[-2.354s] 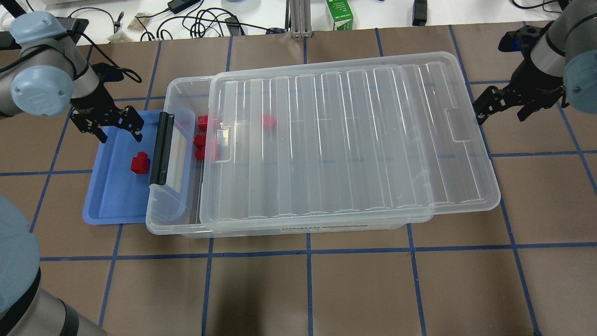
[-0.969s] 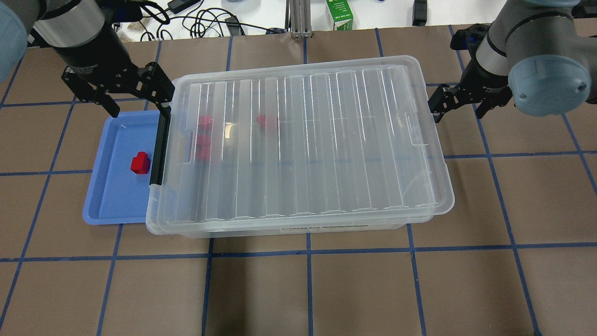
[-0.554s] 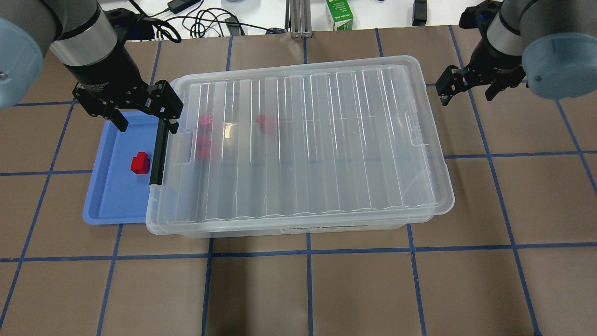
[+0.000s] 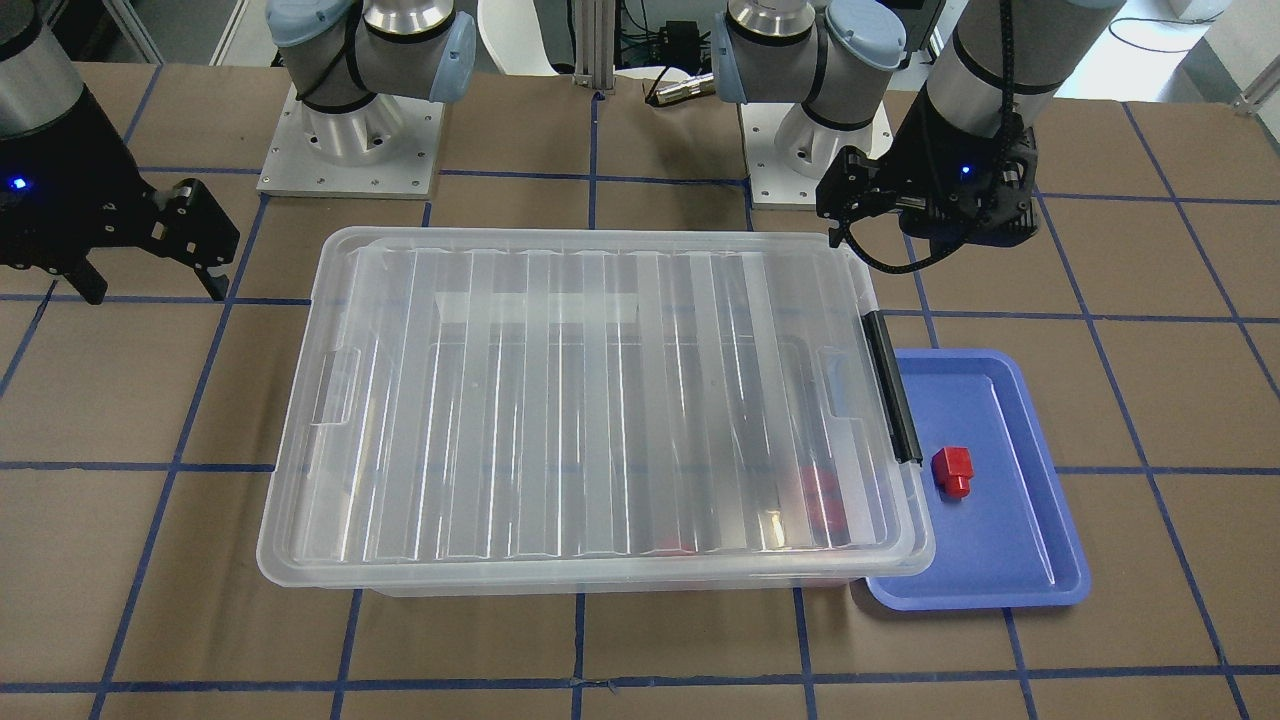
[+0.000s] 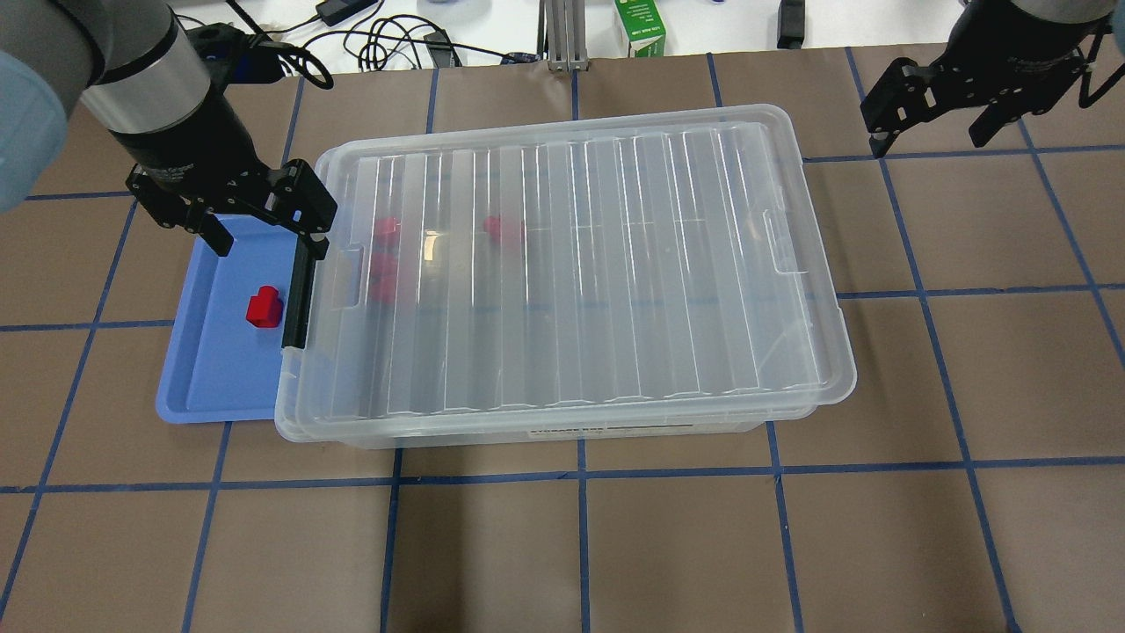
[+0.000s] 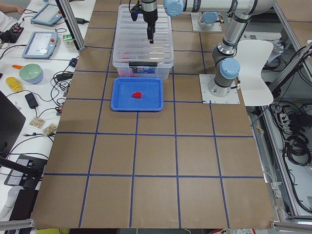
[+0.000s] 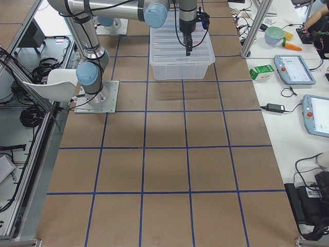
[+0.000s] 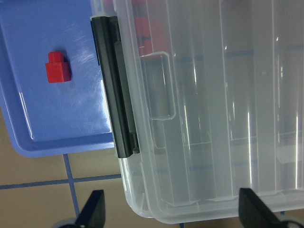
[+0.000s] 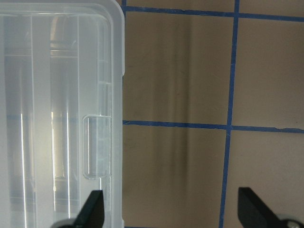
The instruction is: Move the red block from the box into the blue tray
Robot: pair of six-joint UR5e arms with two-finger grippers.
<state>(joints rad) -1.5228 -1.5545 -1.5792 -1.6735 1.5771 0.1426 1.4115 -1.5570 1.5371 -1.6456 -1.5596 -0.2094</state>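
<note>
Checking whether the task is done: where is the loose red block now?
In the overhead view the red block lies in the blue tray, on the left, beside the black handle of the box.

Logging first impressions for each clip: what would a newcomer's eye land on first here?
The big clear storage bin fills the middle of the table, its ribbed lid shut, with a few red blocks dimly visible through it. One bright red block lies alone in the blue tray, beside the bin's black clip handle. The left claw and right claw hang open and empty near the bin's short ends.
</note>
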